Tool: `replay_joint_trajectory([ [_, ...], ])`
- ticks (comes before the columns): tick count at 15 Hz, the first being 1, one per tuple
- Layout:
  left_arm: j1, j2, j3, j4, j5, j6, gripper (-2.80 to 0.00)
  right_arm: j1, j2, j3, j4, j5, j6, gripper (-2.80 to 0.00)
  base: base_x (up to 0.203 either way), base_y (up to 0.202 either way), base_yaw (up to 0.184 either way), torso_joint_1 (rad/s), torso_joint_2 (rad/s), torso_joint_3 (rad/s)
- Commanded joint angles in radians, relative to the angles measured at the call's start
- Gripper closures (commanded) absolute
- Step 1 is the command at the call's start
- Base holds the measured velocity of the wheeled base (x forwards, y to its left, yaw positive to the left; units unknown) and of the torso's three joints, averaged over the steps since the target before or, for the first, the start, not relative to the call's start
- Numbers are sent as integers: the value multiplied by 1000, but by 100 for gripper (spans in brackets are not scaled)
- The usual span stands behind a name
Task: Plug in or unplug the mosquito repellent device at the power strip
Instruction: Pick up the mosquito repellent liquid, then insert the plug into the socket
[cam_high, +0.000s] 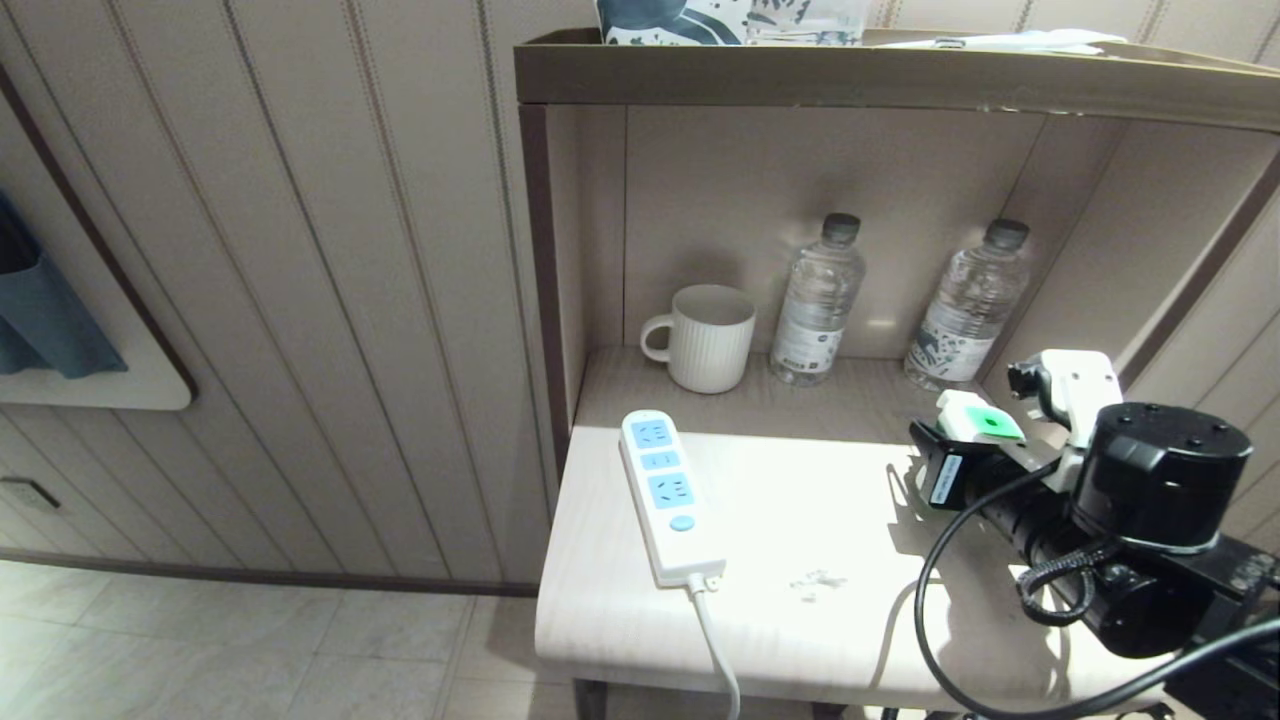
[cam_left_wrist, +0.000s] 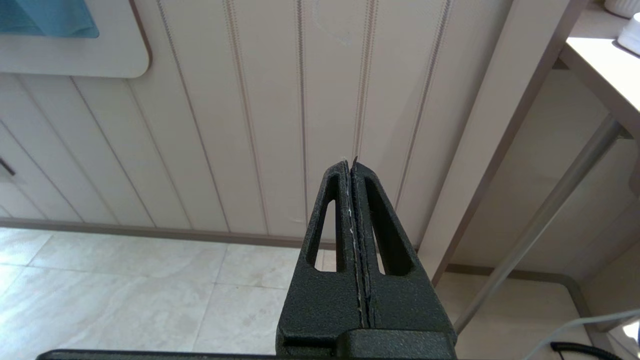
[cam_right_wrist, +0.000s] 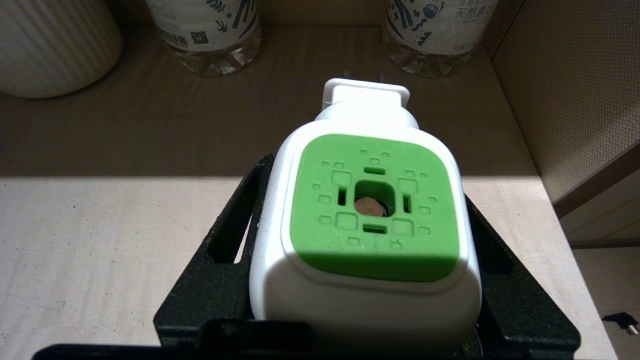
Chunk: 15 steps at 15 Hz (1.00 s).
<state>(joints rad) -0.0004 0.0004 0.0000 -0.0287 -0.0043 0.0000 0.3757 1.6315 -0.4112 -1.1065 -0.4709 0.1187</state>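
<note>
Mosquito repellent device (cam_right_wrist: 367, 220): white head, green square top with small vent slots and centre hole, plug end white. Held clear of worktop (cam_high: 800, 540) near its right edge, green top facing up, unplugged.

Power strip (cam_high: 668, 495): long white bar, three light-blue socket faces, round blue button, white cord hanging off front edge. Lies flat near left edge, all sockets empty.

The right gripper (cam_high: 968, 440) holds the mosquito repellent device (cam_high: 980, 418), well apart from the power strip (cam_high: 668, 495).

surface: pale bedside table (cam_high: 800, 620) | power strip (cam_high: 668, 495) well left of right gripper (cam_high: 965, 440) | ribbed mug (cam_high: 705, 337), two water bottles (cam_high: 818, 300) beyond it
</note>
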Motion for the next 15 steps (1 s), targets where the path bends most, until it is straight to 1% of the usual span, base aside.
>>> replay_joint_trajectory([
  [1,0,0,0,0,0,0,0,-2,-41,-16,45,-4,1,0,0,0,0,0,0,0],
  [2,0,0,0,0,0,0,0,-1,-68,-30,92,-4,1,0,0,0,0,0,0,0],
  [4,0,0,0,0,0,0,0,-1,-112,-84,237,-8,5,0,0,0,0,0,0,0],
  [7,0,0,0,1,0,0,0,5,-205,-202,540,-7,31,0,0,0,0,0,0,0],
  [10,0,0,0,1,0,0,0,11,-244,-371,906,8,63,0,0,0,0,0,0,0],
  [11,0,0,0,1,0,0,0,11,-249,-440,1023,38,77,0,0,0,0,0,0,0],
  [15,0,0,0,1,0,0,0,-3,-223,-701,1439,204,148,0,0,0,0,0,0,0],
])
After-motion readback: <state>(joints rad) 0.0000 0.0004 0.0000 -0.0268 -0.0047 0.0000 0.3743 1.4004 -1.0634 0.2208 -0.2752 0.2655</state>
